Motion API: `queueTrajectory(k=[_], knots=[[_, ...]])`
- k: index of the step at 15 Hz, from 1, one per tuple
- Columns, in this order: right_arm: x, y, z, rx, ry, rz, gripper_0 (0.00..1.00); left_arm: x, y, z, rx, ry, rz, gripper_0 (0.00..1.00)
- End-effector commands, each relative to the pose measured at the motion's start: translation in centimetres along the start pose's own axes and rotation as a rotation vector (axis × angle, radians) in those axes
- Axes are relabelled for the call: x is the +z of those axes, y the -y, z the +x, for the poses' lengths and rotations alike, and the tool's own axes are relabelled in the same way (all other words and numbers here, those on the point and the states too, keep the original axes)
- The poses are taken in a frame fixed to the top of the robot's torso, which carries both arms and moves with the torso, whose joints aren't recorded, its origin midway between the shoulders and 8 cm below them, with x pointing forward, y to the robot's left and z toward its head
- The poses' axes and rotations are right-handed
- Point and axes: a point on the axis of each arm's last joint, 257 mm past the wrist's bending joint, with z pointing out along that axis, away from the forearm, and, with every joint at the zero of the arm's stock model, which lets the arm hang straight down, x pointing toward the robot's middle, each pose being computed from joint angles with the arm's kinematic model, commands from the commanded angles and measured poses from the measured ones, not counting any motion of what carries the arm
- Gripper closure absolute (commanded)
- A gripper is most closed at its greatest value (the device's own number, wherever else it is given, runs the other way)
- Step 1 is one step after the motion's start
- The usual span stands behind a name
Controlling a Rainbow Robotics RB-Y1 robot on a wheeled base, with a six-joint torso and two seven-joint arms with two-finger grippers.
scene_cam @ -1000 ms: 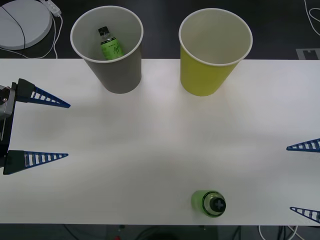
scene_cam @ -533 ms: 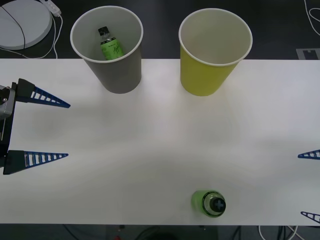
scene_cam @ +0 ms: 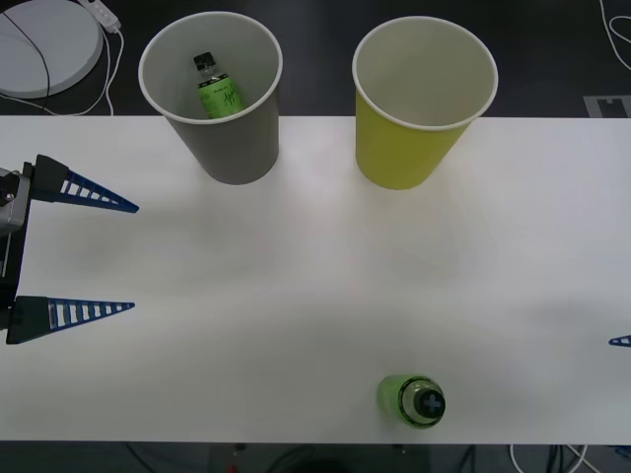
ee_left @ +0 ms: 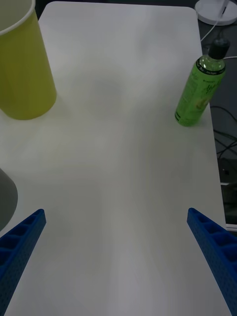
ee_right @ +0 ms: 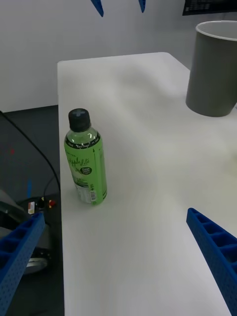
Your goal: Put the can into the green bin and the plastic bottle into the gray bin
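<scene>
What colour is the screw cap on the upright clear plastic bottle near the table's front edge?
Black, on the clear plastic bottle with the light-green label; clearest in the right wrist view.

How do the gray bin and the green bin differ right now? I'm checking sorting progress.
The gray bin holds a green-labelled bottle leaning against its inside wall; the green bin has nothing in it. The gray bin stands toward the robot's left, the green bin toward its right. Gray outside versus yellow-green. Both are upright, tapered cups with pale insides, at the table's far edge.
</scene>
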Motion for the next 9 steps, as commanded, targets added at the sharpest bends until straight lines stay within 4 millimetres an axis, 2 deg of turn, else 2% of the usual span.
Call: queueTrajectory(k=[1, 6, 9], knots=[[0.0, -0.6, 1.6, 0.005, 0.009, -0.007, 0.0, 0.0, 0.0, 0.0, 0.0, 0.0, 0.0, 0.0], [1.8, -1.4, 3.5, 0.073, 0.042, -0.017, 0.0, 0.0, 0.0, 0.0, 0.0, 0.0, 0.0, 0.0], [3.6, -1.8, 4.0, 0.094, 0.071, -0.01, 0.0, 0.0, 0.0, 0.0, 0.0, 0.0, 0.0, 0.0]])
